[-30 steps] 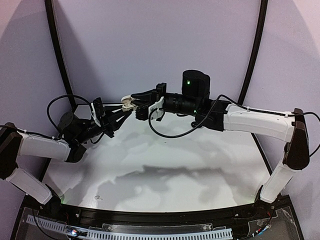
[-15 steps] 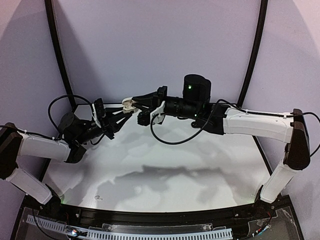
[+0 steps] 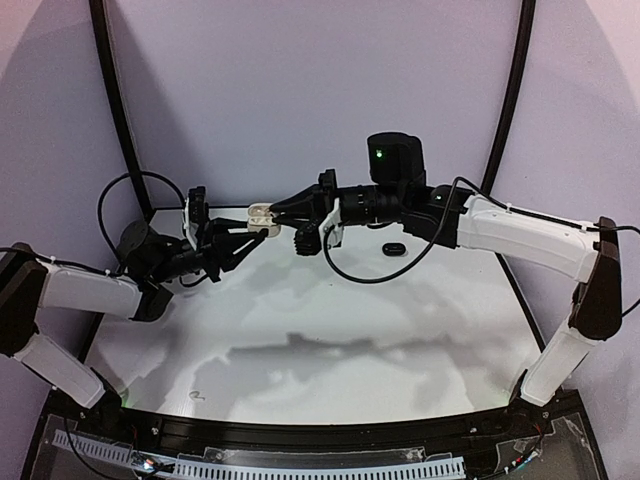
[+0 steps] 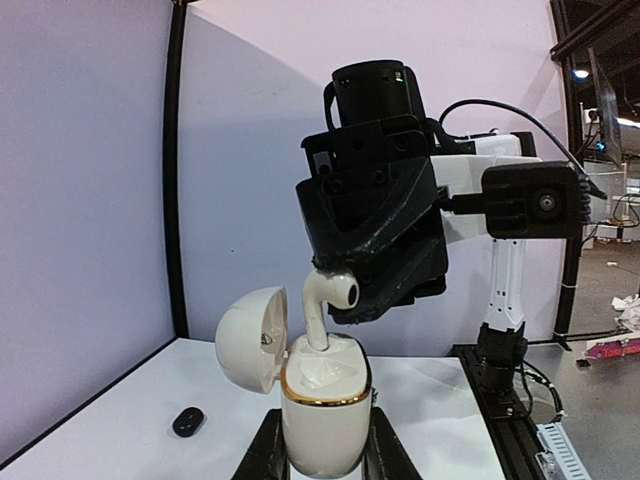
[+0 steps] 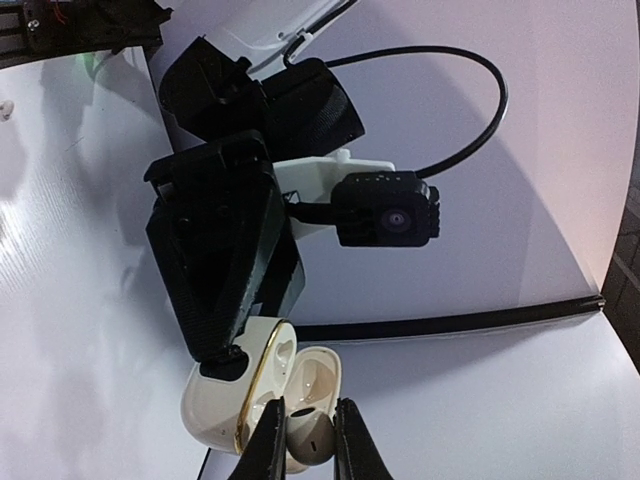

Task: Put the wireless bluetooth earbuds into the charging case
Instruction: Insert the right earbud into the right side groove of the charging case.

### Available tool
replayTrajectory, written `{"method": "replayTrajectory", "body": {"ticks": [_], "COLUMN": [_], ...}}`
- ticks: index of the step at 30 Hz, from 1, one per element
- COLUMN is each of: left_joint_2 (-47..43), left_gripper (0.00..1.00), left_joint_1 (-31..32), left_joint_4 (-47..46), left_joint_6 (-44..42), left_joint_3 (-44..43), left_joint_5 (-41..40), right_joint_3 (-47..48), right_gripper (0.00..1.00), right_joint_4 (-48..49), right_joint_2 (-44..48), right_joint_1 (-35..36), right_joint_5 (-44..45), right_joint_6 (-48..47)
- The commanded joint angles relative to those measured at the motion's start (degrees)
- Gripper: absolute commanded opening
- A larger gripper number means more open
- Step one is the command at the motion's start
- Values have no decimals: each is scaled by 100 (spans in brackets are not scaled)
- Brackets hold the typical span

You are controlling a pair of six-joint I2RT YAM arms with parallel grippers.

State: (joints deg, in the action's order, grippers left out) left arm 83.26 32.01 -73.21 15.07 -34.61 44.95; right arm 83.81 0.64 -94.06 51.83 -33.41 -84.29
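A white charging case [image 4: 320, 415] with a gold rim stands upright, and my left gripper [image 4: 322, 452] is shut on its body. Its lid [image 4: 250, 338] hangs open to the left. Pinched in my shut right gripper [image 5: 306, 442] is a white earbud [image 4: 330, 298], whose stem reaches down into the case's left slot while its head stays above the rim. From the top view, both grippers meet above the far left of the table at the case [image 3: 262, 213]. The right wrist view shows the earbud [image 5: 308, 448] beside the open case [image 5: 222, 408].
A small black oval object [image 3: 393, 247] lies on the white table [image 3: 330, 350] at the back, under the right arm, and also shows in the left wrist view [image 4: 187, 421]. Black frame posts [image 3: 120, 110] stand at the back corners.
Both grippers have moved a little up and to the right together, the earbud staying at the case. The right arm's shift has uncovered the black oval object on the table.
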Motion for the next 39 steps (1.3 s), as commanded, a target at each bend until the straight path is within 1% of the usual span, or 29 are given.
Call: {"method": "replayTrajectory", "body": {"ticks": [1, 3, 12, 14, 16, 19, 24, 26, 29, 33, 37, 39], "left_joint_2": [40, 53, -33, -23, -14, -16, -47, -74, -84, -70, -84, -90], "left_gripper": [1, 1, 1, 1, 1, 1, 1, 1, 1, 1, 1, 1], "left_joint_1": [-75, -51, -25, -15, -19, -19, -28, -36, -57, -63, -63, -63], "left_joint_4": [-2642, -2644, -2571, -2598, -2631, -2639, -2567, -2467, -2436, -2446, -2415, -2408], "left_joint_6": [183, -103, -989, -1074, -1106, -1112, -1152, -1094, -927, -872, -938, -968], "left_joint_3": [-293, -308, -233, -232, -230, -218, -190, -187, -202, -217, -221, -228], "left_joint_5": [224, 305, 149, 56, -14, -36, -74, -108, -71, 134, 159, 136], "right_joint_3": [92, 106, 242, 208, 28, -108, -80, 34, 187, 414, 343, 286], "right_gripper": [0, 0, 0, 0, 0, 0, 0, 0, 0, 0, 0, 0], "right_joint_4": [-615, -557, -748, -739, -503, -350, -711, -1023, -1429, -2062, -2183, -2141], "right_joint_2": [65, 19, -161, -184, -126, -118, -39, -33, -57, -143, -123, -108], "right_joint_1": [-59, -62, -60, -49, -44, 37, 68, 79, 122, 177, 210, 222], "right_joint_5": [-203, -139, 10, -14, -17, 188, 100, 123, 317, 650, 1007, 965], "right_joint_6": [-65, -8, 315, 351, 383, 276, 106, -24, -309, -942, -1259, -1247]}}
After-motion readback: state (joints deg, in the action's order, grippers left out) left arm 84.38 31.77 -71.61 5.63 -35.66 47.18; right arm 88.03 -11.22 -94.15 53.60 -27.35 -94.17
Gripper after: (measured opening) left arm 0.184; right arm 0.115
